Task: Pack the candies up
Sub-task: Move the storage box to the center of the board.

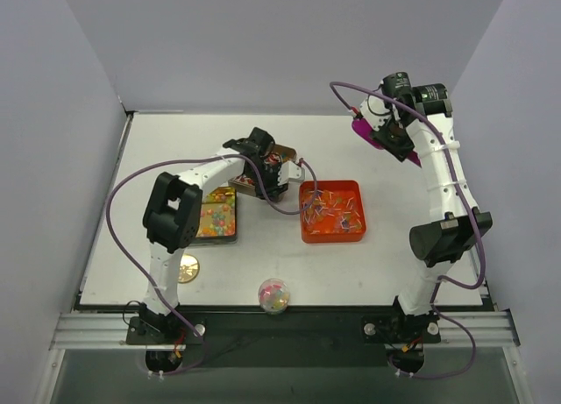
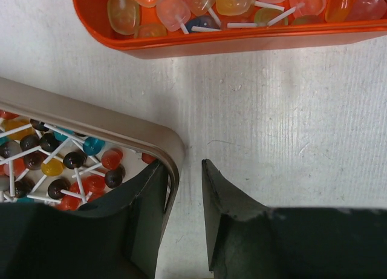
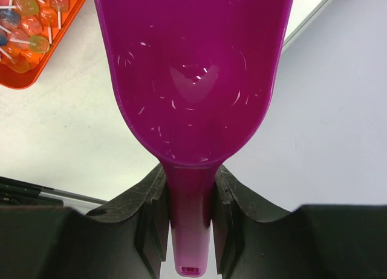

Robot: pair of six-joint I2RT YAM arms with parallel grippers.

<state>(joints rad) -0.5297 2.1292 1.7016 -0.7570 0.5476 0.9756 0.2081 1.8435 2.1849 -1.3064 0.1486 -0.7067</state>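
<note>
Table [image 1: 394, 264]: orange tray [image 1: 333, 239], bead tin [image 1: 216, 241], brown tin [image 1: 286, 150], gold lid [image 1: 188, 268], ball [image 1: 273, 295].

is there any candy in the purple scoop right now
No, the purple scoop held by its handle in the right gripper shows a bare, glossy bowl with nothing in it.

Left wrist view: orange tray [image 2: 242, 43] cut by top edge; brown tin [image 2: 91, 117] runs off left edge, near corner behind left gripper [image 2: 184, 170]. Right wrist view: purple scoop [image 3: 193, 79] bowl cropped at top. Top view: we lose most of tin under left arm [image 1: 175, 213]; scoop mostly behind right arm [image 1: 443, 172]; clear ball [image 1: 274, 295] contents too small to tell.
</note>
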